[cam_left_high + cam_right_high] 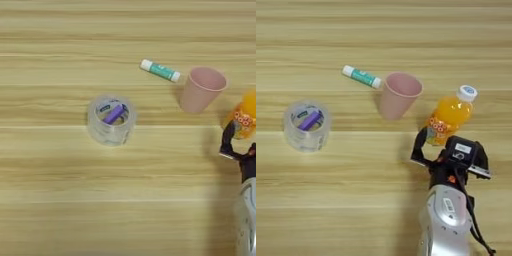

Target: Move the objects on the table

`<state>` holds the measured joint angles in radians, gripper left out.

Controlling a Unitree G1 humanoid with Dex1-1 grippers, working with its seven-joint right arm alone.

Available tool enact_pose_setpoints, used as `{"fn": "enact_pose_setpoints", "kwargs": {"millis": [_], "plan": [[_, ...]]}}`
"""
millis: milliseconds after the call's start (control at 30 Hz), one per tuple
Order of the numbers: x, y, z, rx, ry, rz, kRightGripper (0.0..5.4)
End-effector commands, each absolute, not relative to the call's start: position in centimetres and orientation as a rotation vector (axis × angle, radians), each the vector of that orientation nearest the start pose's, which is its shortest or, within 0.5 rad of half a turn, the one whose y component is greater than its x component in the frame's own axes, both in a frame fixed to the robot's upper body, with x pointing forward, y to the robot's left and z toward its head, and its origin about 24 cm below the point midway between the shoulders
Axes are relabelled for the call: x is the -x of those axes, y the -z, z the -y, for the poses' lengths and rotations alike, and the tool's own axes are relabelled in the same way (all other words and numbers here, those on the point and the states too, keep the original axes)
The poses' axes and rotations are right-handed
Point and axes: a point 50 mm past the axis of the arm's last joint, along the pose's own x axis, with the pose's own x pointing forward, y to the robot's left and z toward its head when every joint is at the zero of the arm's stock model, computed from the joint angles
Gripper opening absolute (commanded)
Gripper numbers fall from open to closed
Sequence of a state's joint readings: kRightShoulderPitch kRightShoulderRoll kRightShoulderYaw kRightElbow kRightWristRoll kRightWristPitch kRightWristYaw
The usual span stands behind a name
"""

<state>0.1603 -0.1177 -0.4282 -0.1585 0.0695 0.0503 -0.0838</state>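
My silver forearm [445, 220] comes up from the bottom edge on my right side, and at its end my pincer [448, 142] stands open, one black finger out to the left and the other side hidden behind the black wrist block. Nothing is held in it.

Just beyond the fingertips, touching or very nearly so, stands the orange juice bottle [450, 116]. It lies directly ahead of the pincer, a shade to the right of the left finger. Its long axis runs away from me and slightly rightward, white cap [466, 93] at the far end, so the label end is the near one. I judge a short forward reach would bring the fingers round its body; this arm is the only one close to it.

Further out and to the left is the pink cup [399, 95], near the bottle but apart from it. Just beyond the cup lies a teal glue stick [361, 76] on its side, slanting across the worktop [356, 190].

Well off to my left sits the roll of clear tape with the purple stick [114, 114] inside.

The right eye view shows the whole bottle, cap included, and my full wrist; the left eye view cuts the bottle at its edge and shows only one finger.
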Motion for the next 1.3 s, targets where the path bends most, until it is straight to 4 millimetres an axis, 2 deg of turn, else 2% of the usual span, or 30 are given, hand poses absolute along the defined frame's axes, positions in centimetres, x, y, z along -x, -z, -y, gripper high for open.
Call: {"fn": "enact_pose_setpoints", "kwargs": {"millis": [33,300,1000,1300], "plan": [[-20.8,-8.4,29.3,0.133,0.526,0.119,5.38],[-21.6,-9.1,30.2,0.124,0.516,0.136,5.38],[-22.9,-9.5,29.7,0.104,0.404,0.144,5.38],[-24.0,-9.8,30.9,0.108,0.403,0.144,5.38]]}}
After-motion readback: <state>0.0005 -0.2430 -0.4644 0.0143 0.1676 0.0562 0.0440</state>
